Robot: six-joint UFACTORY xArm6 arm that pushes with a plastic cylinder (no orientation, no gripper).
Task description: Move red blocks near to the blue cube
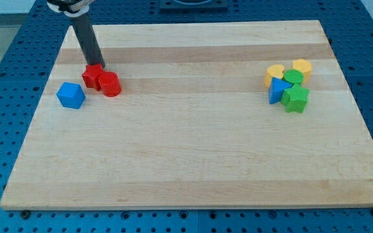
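A blue cube [70, 95] sits near the view's left edge of the wooden board. Two red blocks lie just to its right: a red block of unclear shape [92, 76] and a red cylinder [110, 84], touching each other. A small gap separates them from the blue cube. My tip [99, 65] is at the top edge of the red blocks, touching or almost touching the left one. The dark rod slants up to the view's top left.
At the view's right is a tight cluster: two yellow blocks [275, 74] [301, 68], a green cylinder [293, 77], a blue triangular block [278, 89] and a green star-like block [296, 98]. The board [193, 155] lies on a blue perforated table.
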